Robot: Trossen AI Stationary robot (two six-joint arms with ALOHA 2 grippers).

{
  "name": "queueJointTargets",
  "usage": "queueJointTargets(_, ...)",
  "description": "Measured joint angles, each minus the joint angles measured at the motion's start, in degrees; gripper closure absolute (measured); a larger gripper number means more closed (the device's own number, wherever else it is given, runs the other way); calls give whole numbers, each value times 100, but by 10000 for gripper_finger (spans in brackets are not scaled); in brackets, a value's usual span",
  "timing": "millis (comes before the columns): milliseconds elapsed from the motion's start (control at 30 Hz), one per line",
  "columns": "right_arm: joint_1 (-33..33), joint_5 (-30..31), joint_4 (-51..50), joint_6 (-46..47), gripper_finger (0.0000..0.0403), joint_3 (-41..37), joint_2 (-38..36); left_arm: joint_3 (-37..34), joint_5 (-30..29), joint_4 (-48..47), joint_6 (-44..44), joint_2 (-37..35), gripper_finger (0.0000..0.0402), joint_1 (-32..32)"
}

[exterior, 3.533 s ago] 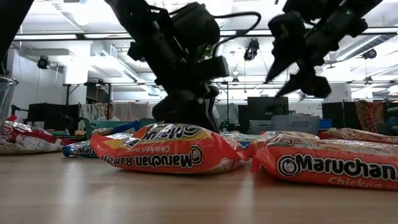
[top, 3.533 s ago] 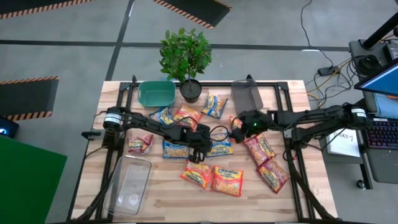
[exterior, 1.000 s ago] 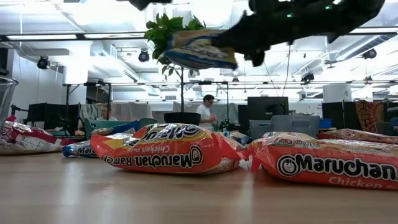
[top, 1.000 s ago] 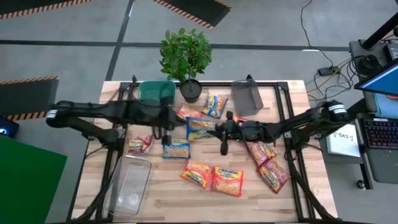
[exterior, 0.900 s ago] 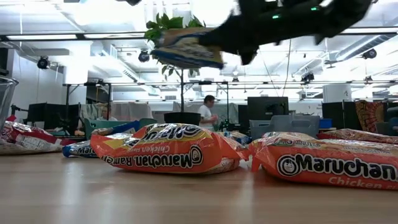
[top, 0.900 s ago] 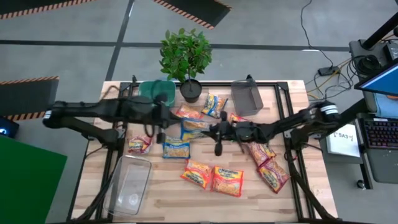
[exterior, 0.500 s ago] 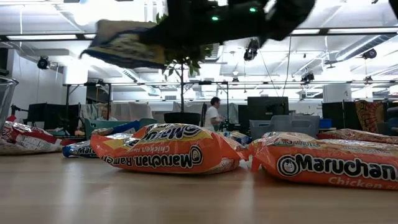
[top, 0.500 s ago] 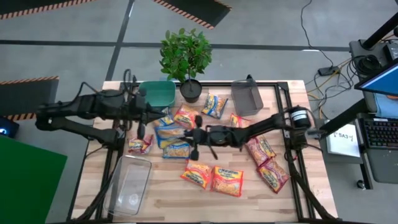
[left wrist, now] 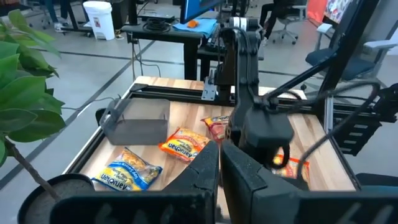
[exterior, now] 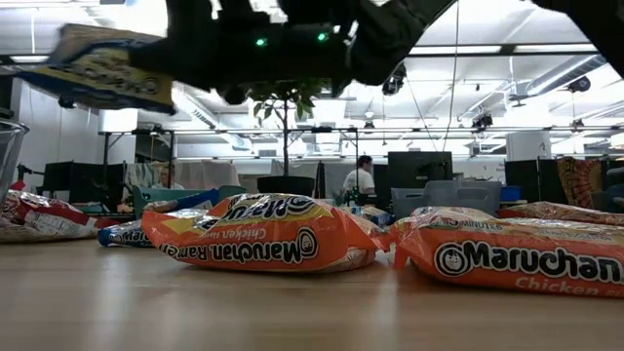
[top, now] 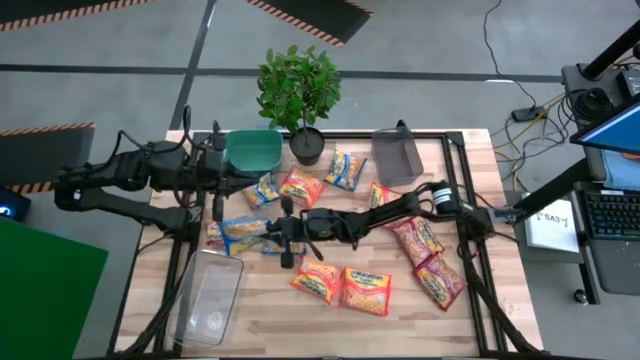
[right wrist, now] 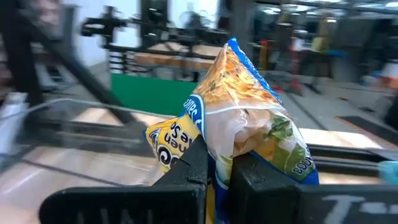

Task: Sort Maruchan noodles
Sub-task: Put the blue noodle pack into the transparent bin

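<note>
Right tool (top: 262, 231): you have it clenched on a blue-and-yellow packet (top: 243, 229), lifted off the tabletop (top: 500, 320) | clear bin (top: 207, 297) just in front of and below that tool | left tool (top: 218, 205): closed, nothing in it, beside the green bin (top: 252, 150) | orange packets (top: 343, 285) lie behind the right tool.

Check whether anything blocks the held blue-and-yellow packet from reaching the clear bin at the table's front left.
Nothing visible does. The right gripper holds the blue-and-yellow packet in the air, just beyond the clear bin; only bare table lies between.
</note>
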Motion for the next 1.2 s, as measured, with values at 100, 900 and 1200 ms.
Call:
queueJointTargets(100,34,-723,34,-115,390,369,349,-2,-4,19,63,37,402,0)
queueJointTargets(900,166,-1015,-1909,-382,262,2323,1265,-4,-2,68,88,113,402,0)
queueJointTargets(1200,110,-1019,-3794,-885,244,2546,734,-7,4,-138,-232,173,402,-1)
